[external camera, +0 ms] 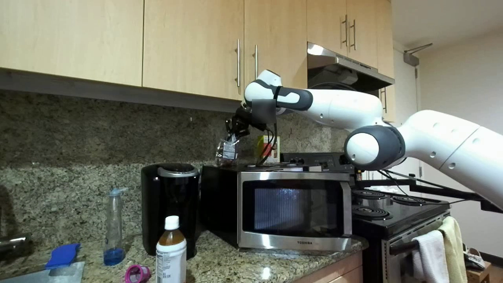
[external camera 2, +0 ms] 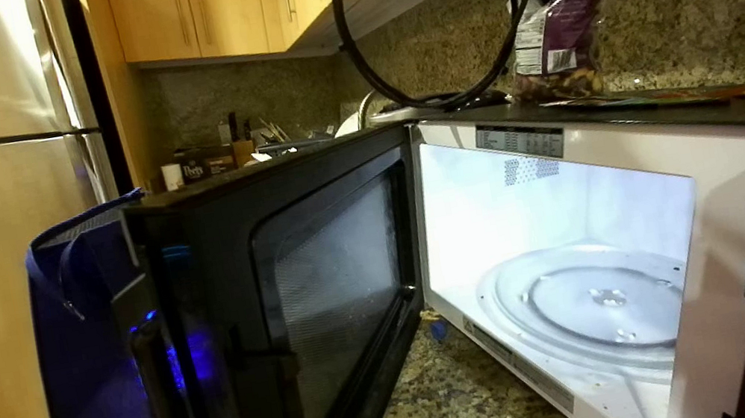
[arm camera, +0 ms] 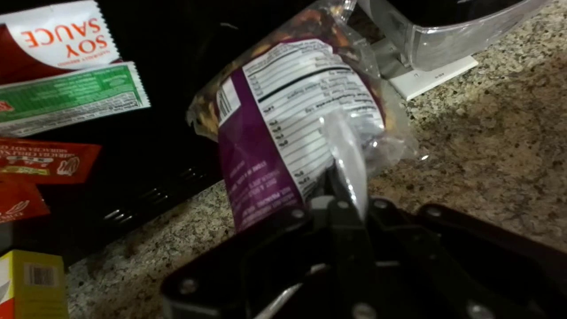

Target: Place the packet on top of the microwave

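The packet, a clear-topped pouch with a purple and white label and mixed pieces inside, hangs upright at the back left of the microwave top. It shows in both exterior views and in the wrist view. My gripper is shut on its upper plastic, also in the wrist view; the fingertips are partly hidden by the plastic. The packet's bottom is at the level of the microwave's top; I cannot tell whether it bears on it. The steel microwave has its door open.
Soy sauce and red sriracha sachets lie on the microwave top. A yellow box stands near the back wall. A black coffee maker stands beside the microwave. Cabinets hang above. A white bottle stands in front.
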